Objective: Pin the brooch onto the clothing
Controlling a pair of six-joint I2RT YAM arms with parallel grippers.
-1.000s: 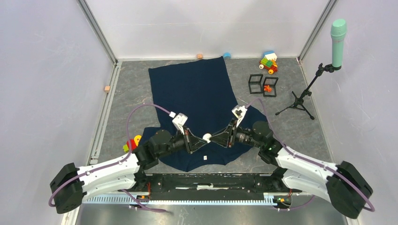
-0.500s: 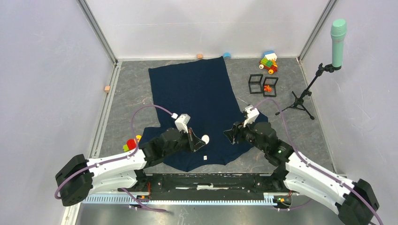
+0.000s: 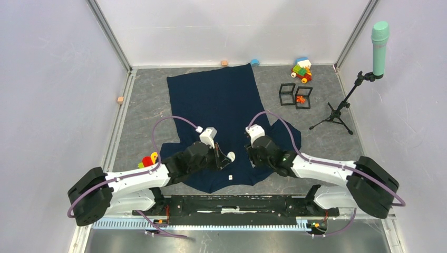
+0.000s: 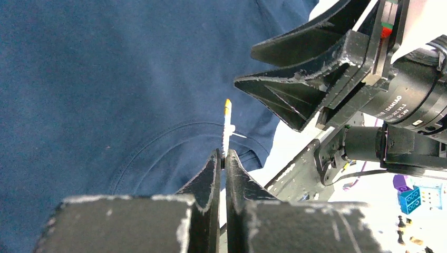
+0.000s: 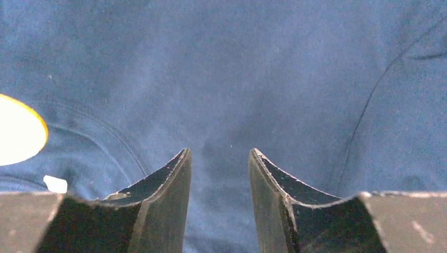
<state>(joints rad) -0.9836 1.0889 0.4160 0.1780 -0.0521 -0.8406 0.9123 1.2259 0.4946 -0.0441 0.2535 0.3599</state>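
The brooch (image 3: 230,156) is not pinned yet. It is held clear of the fabric above the near end of the navy shirt (image 3: 216,100), close to the middle of the worktop's (image 3: 147,105) near edge. The pick-up looks done. What is left, as I judge it, is the fastening itself: bringing the brooch down to the cloth, passing its pin through and closing it.

The left wrist view shows the brooch edge-on as a thin white disc with a yellow rim. Its long axis runs straight out from the fingertips, and a fine sliver, probably the pin, juts from one side. From above it points away from the left arm towards the right arm, and the right wrist view catches its pale round face.

The left hand (image 3: 224,158) is closed tight on the brooch's lower edge. The right hand (image 3: 252,155) hangs just beside it over the shirt, with its jaws partly apart and nothing between them.

The shirt lies flat, reaching from the far edge to the near edge of the worktop. Its curved neckline seam (image 4: 174,137) sits under the brooch. A small white scrap (image 3: 230,176) lies on the cloth nearer the edge; what it is I cannot tell.
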